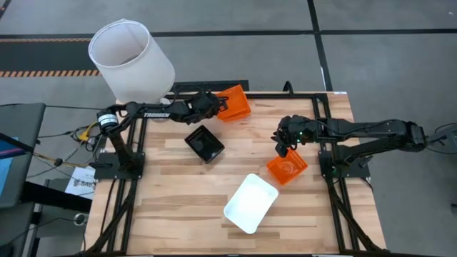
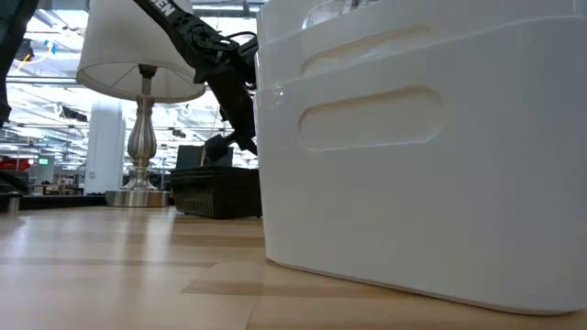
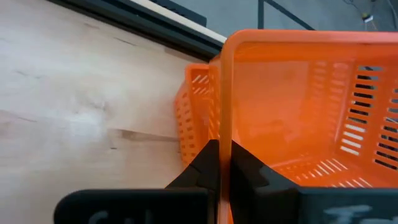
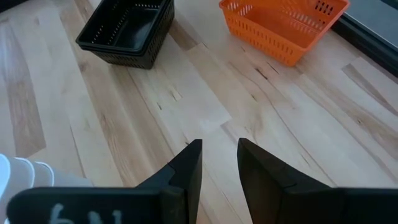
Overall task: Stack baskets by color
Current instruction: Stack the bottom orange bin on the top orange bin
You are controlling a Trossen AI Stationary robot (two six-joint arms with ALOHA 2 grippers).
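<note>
You've got a wood table [image 1: 178, 207]. On it: black baskets [image 1: 204, 143] mid-table, white baskets [image 1: 250, 203] nearer the front, one orange basket [image 1: 287, 168] right of black, lamp [image 1: 131, 61] at the back-left corner.

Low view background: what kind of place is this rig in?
Probably a large industrial or lab hall, not a home. Beyond the wooden table the low view shows a high ceiling with rows of strip lights, and the high view shows grey floor with painted lines.

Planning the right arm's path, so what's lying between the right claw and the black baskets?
Nothing: bare wood. The right wrist view shows the open right claw facing the black baskets across clear table; the high view agrees.
</note>
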